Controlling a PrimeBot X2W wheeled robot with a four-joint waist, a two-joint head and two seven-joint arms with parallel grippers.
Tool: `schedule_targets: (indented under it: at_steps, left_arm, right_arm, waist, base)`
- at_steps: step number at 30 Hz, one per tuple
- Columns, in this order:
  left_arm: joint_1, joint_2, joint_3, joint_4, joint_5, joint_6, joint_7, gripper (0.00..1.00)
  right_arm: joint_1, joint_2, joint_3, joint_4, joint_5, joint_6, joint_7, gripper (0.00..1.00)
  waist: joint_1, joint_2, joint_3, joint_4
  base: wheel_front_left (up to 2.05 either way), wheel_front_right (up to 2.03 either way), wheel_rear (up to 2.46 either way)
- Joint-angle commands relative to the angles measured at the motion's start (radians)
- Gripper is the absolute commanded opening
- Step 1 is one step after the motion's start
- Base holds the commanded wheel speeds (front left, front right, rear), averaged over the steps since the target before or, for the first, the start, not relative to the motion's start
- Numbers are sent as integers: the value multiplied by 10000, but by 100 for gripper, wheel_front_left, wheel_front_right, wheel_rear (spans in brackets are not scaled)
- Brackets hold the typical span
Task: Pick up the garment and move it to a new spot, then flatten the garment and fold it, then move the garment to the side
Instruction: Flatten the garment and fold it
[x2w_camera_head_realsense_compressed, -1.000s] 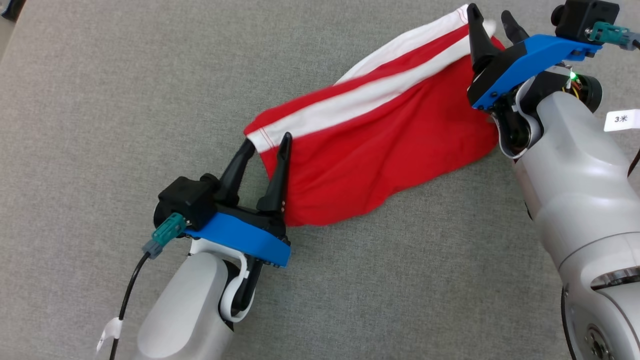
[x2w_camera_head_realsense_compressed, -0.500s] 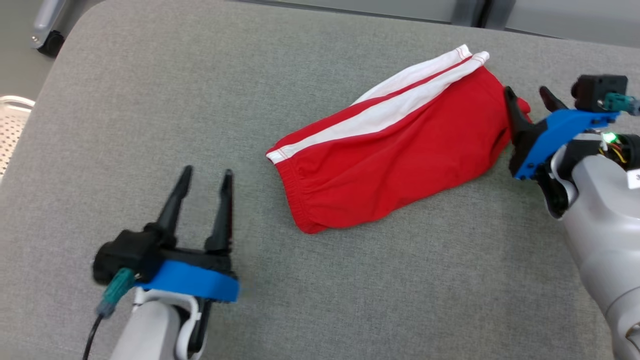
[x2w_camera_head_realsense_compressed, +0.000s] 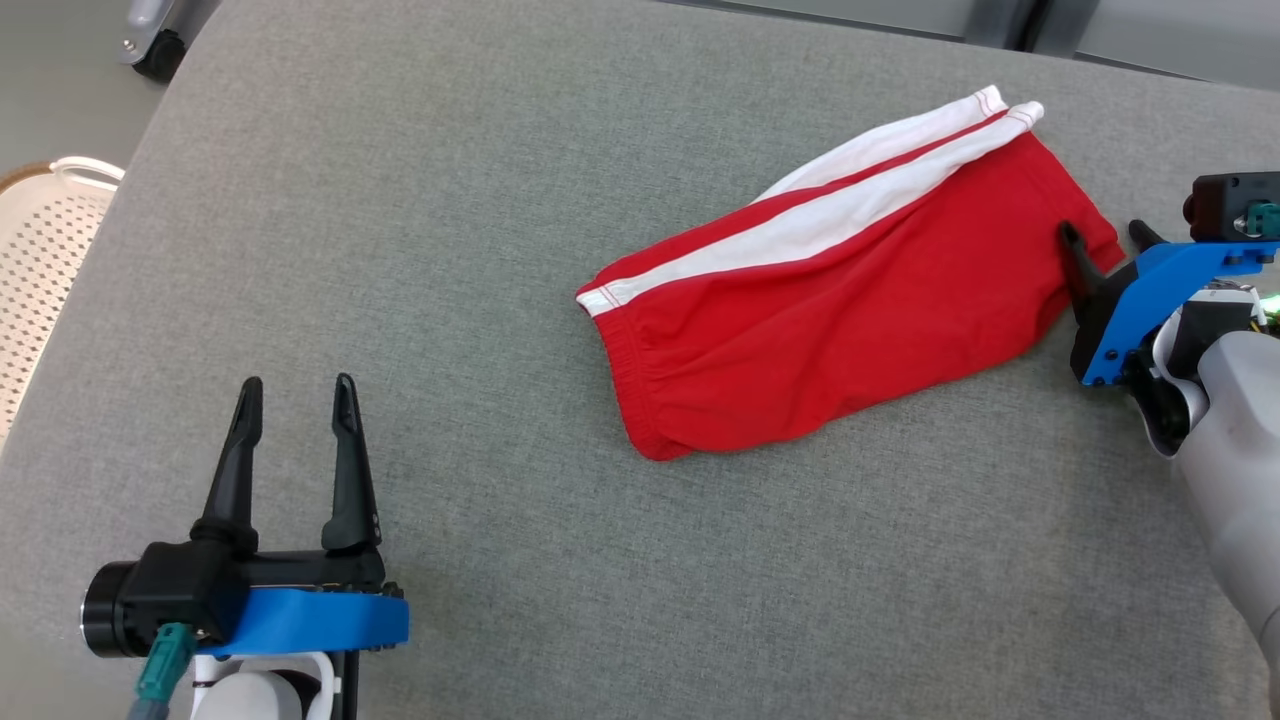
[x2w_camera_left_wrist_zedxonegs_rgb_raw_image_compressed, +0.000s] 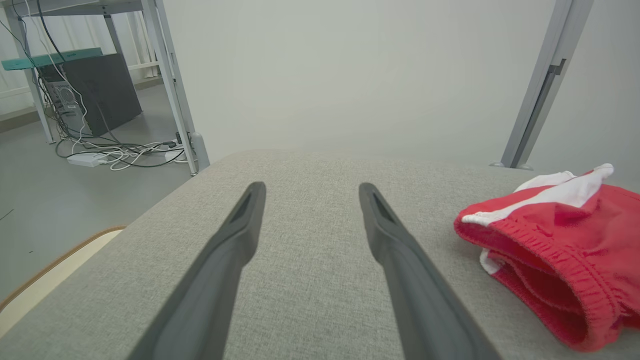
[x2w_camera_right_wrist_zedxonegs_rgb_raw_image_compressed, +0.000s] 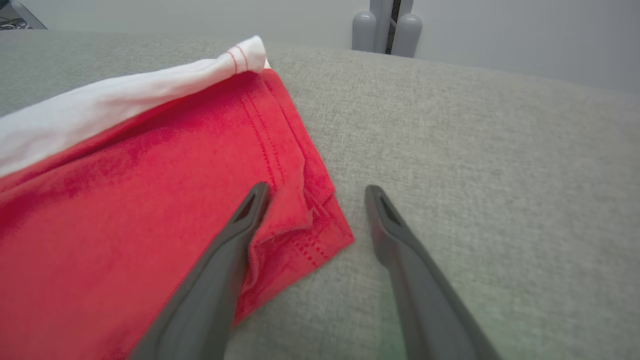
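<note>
Red shorts (x2w_camera_head_realsense_compressed: 840, 290), apparently folded, lay right of centre on the grey pad (x2w_camera_head_realsense_compressed: 480, 200); left gripper (x2w_camera_head_realsense_compressed: 297, 384) at lower left and right gripper (x2w_camera_head_realsense_compressed: 1103, 232) at their right corner stood wide, empty, presumably freed for repositioning.

No text, label, brand, number or sign can be read in any of the views.
</note>
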Motion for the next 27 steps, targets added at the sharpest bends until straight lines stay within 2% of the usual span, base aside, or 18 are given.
schedule_targets:
  at_steps: [1,5,6,7,8,9,17,27]
  left_arm:
    - [20,-28,24,5,111,-2,-44,100]
    - [170,-38,-165,-10,65,169,-44,100]
    - [172,-38,-191,4,163,203,-44,100]
    - [154,-39,-196,30,154,218,-44,100]
    - [152,-40,-191,54,121,236,-44,100]
    - [164,-42,-211,60,163,242,-44,100]
    - [258,-41,-42,219,420,265,-44,100]
    - [740,-37,571,115,803,191,-44,100]
  right_arm:
    - [-35,-54,28,33,-31,7,74,100]
    - [114,80,119,179,1,7,781,100]
    - [161,134,161,198,32,7,944,87]
    - [169,161,190,205,86,7,1022,35]
    - [167,188,206,205,121,7,1064,13]
    - [166,227,199,180,203,7,1066,0]
    - [679,502,174,-618,1040,5,394,0]
    - [3210,238,510,-2906,2803,5,-701,0]
  waist:
    - [0,1,9,46]
    - [0,1,-24,98]
    - [0,1,-34,100]
    - [0,1,-41,91]
    - [0,1,-52,70]
    - [0,1,-72,34]
    - [0,1,-517,-462]
    - [0,1,-1312,-1595]
  base:
    - [0,0,0]
    - [0,0,0]
    - [0,0,0]
    - [0,0,0]
    - [0,0,0]
    - [0,0,0]
    - [0,0,0]
    - [0,0,0]
